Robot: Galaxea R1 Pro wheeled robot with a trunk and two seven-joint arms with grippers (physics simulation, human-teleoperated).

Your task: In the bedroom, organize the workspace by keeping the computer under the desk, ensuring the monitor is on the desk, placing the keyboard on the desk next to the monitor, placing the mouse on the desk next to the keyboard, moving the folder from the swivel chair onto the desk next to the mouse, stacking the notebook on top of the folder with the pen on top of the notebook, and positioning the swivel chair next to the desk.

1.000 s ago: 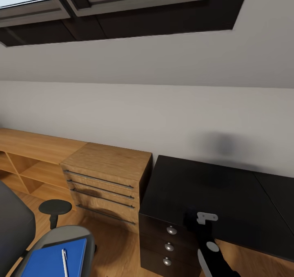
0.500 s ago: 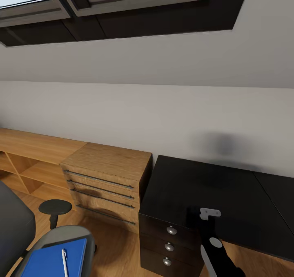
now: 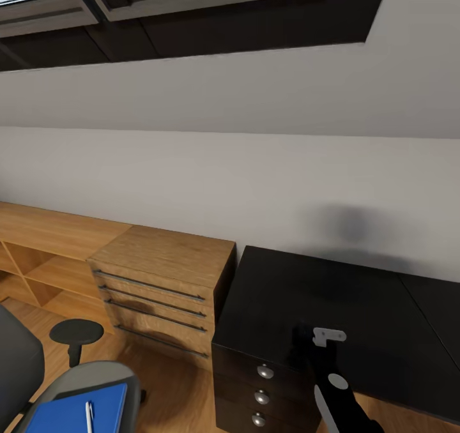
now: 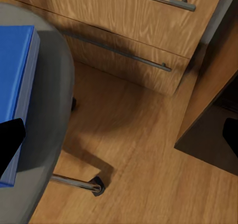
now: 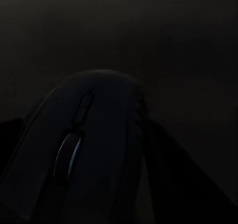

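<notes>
The black counter (image 3: 358,305) stands at the right against the wall, its three-drawer block a narrow gap away from the wooden drawer cabinet (image 3: 163,286), and the right arm (image 3: 335,388) reaches up over its near edge. The swivel chair (image 3: 70,388) sits at lower left, well apart from the counter, with the blue folder (image 3: 83,410) flat on its seat and a white pen (image 3: 89,416) lying on top, long axis pointing away from the robot. In the right wrist view the mouse (image 5: 91,149) lies between the right fingers (image 5: 171,174), which look closed on it, nose pointing back toward the gripper, over the dark counter top, so setting it down is a short drop. In the left wrist view the left fingers (image 4: 10,140) show as dark tips spread wide, one over the folder's edge. Against half a second ago, the whole head view has shifted slightly, so the camera moved; the right arm holds about the same place.
</notes>
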